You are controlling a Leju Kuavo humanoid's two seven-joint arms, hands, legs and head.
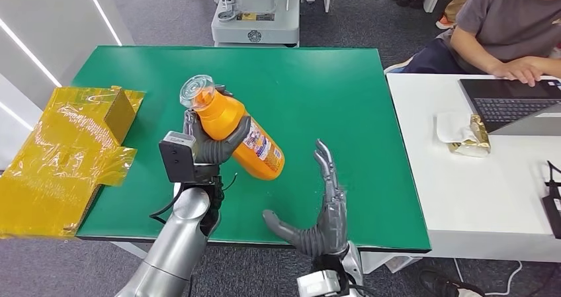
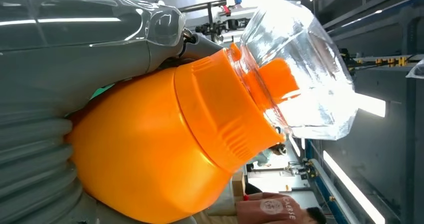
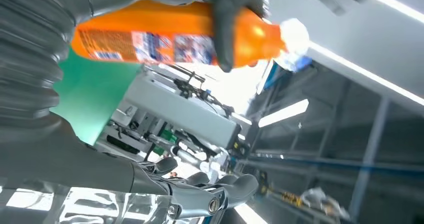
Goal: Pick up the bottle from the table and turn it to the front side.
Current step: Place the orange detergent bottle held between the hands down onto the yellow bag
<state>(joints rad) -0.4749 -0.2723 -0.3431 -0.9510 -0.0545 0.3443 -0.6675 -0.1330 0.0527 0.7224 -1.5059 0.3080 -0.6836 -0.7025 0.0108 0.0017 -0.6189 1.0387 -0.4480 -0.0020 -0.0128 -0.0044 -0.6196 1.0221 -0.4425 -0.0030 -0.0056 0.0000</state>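
My left hand [image 1: 215,145] grips an orange bottle [image 1: 241,135] with a clear cap [image 1: 196,89], lifted above the green table [image 1: 317,92] and tilted, cap toward the far left. Its printed label [image 1: 263,149] faces right and up. Up close, the left wrist view has the orange bottle [image 2: 150,164] and its clear cap [image 2: 305,69] against my left hand [image 2: 60,59]. My right hand [image 1: 324,214] stands open near the table's front edge, fingers spread upward, to the right of the bottle and apart from it. The right wrist view has the bottle [image 3: 165,39] beyond my right hand [image 3: 200,194].
A box wrapped in yellow film [image 1: 73,151] lies at the table's left side. A white table [image 1: 483,184] to the right carries a laptop [image 1: 513,102] and a wrapped packet [image 1: 471,137], with a person [image 1: 509,26] seated there. A grey machine base [image 1: 257,12] stands beyond the green table.
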